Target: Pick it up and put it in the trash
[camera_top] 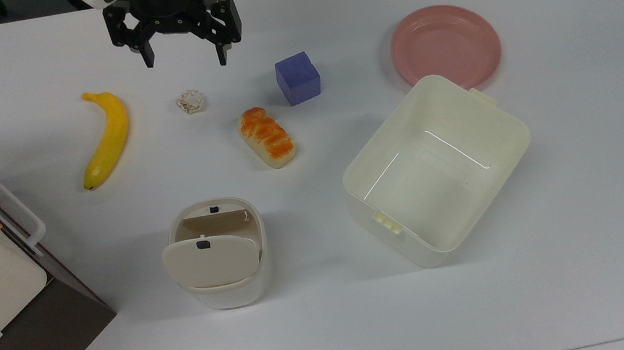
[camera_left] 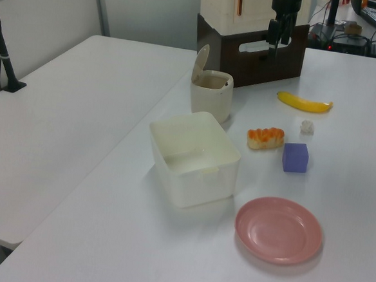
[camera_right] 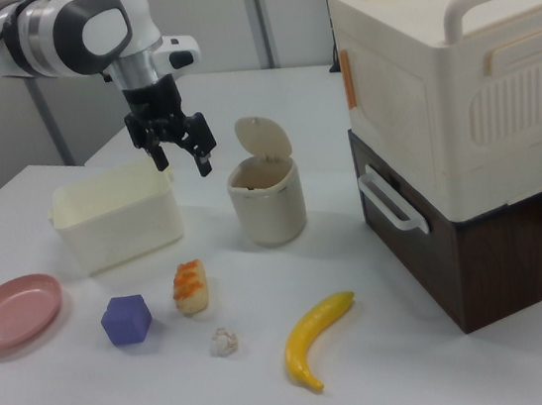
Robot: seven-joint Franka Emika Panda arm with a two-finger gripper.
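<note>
Nothing has been picked up yet: the paper wad (camera_top: 190,101) is seen on the table between banana (camera_top: 103,138) and bread (camera_top: 267,137). The gripper (camera_top: 184,58) is held above it, fingers apart, empty. The bin (camera_top: 219,255), seemingly ajar, awaits nearer.

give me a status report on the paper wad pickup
Gripper open, empty, above the table. Paper wad loose on the table between banana and toy bread. Trash bin flap tilted open. Nothing in the way.
</note>
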